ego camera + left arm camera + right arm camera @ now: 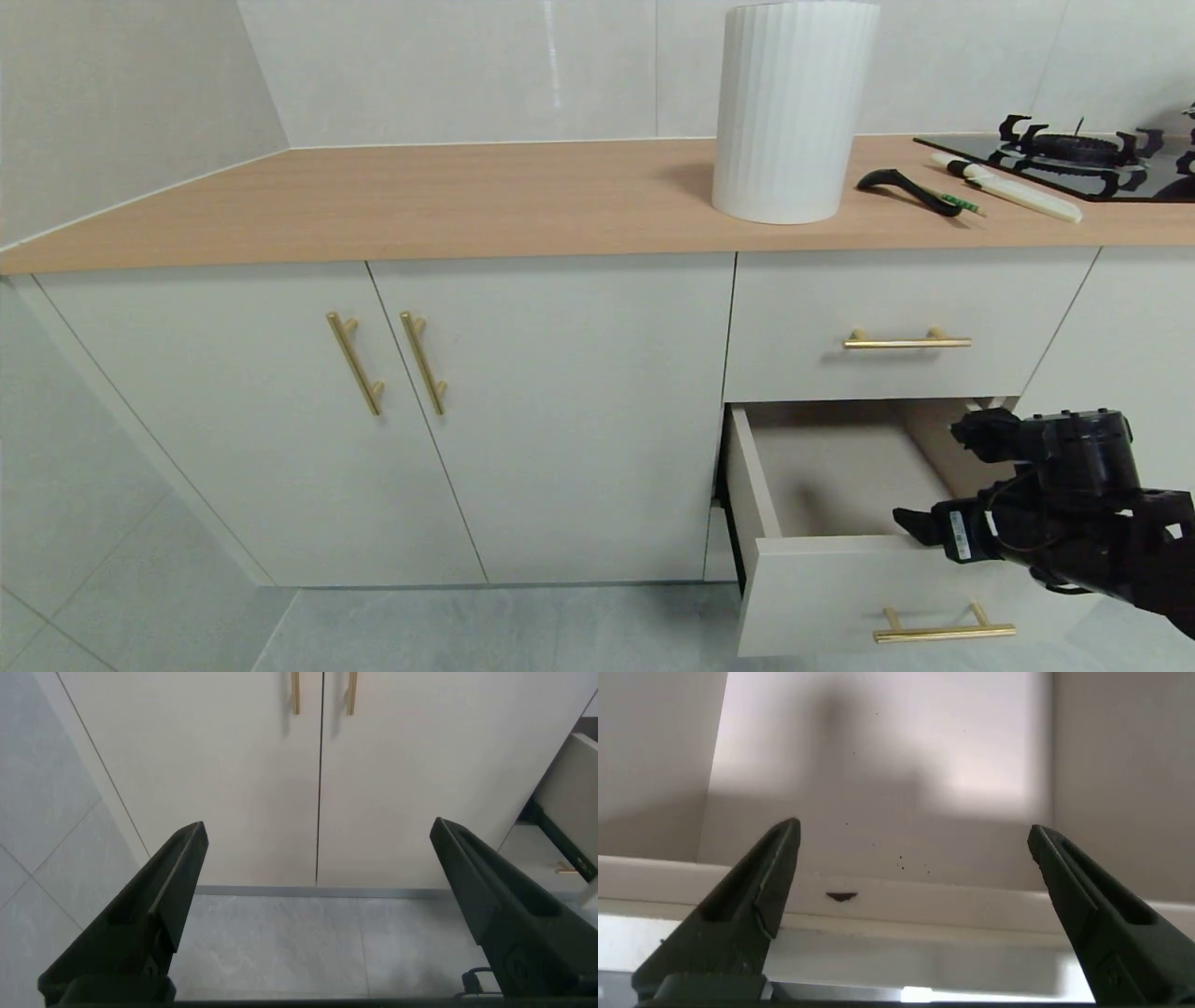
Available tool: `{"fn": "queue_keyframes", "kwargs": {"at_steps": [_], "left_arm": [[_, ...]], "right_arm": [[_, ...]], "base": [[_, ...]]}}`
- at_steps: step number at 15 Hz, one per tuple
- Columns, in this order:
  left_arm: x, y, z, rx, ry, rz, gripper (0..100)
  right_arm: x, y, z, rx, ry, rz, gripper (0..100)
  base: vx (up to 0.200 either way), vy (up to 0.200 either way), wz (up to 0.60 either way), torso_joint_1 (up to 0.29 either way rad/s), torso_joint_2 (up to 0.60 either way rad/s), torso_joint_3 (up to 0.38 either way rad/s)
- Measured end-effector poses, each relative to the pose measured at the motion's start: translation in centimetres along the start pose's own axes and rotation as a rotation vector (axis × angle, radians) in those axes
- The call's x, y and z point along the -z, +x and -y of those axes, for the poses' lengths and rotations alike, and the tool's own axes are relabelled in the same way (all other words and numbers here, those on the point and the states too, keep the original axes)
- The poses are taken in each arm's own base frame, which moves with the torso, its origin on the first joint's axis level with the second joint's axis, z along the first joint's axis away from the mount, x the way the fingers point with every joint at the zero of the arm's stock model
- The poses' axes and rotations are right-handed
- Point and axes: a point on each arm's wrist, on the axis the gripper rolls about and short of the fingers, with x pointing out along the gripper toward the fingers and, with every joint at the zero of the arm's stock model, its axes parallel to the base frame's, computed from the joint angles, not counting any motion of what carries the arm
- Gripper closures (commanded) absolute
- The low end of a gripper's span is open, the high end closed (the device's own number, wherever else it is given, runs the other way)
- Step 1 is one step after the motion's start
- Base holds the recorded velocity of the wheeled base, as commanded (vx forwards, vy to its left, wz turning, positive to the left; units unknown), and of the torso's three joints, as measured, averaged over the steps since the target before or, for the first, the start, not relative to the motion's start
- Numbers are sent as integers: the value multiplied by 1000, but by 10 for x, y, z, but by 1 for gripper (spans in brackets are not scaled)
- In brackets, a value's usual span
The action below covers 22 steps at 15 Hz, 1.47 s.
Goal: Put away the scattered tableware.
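**Lower drawer open, tableware on the counter**

Far left: the double cabinet doors (pixel 280 420) are closed, their gold bar handles side by side at the seam. The left gripper (pixel 318 833) sits low in front of these doors above the floor tiles, fingers spread wide, nothing between them.

Centre-right on the wooden counter (pixel 420 201): a tall white ribbed canister (pixel 789 112), upright. Just beside it to the right lies a black spoon (pixel 901 182), with a thin green-handled piece (pixel 962 203) touching or crossing its end; which, I cannot tell. Next along is a long pale utensil (pixel 1013 191), lying at the edge of the black hob (pixel 1074 159).

Below: the upper drawer (pixel 906 327) is closed and the lower drawer (pixel 761 485) is pulled out. The right gripper (pixel 926 473) hangs over its front right corner, fingers wide apart, holding nothing. A small dark speck (pixel 841 896) lies on the drawer floor.
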Motion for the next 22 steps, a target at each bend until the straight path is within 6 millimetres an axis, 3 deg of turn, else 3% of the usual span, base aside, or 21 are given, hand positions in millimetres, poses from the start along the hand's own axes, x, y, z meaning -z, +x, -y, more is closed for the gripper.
{"fn": "queue_keyframes", "kwargs": {"at_steps": [4,16,19,22], "left_arm": [[0,0,0,-1,0,0,0],[0,0,0,0,0,0,0],[0,0,0,0,0,0,0],[0,0,0,0,0,0,0]], "right_arm": [[15,-17,1,-5,-5,-22,0],[83,-70,-2,-57,-75,-177,0],[81,-72,-2,-61,-73,-162,0],[50,-63,-4,-57,-52,-67,0]], "base": [[0,0,0,0,0,0],[0,0,0,0,0,0],[0,0,0,0,0,0],[0,0,0,0,0,0]]}}
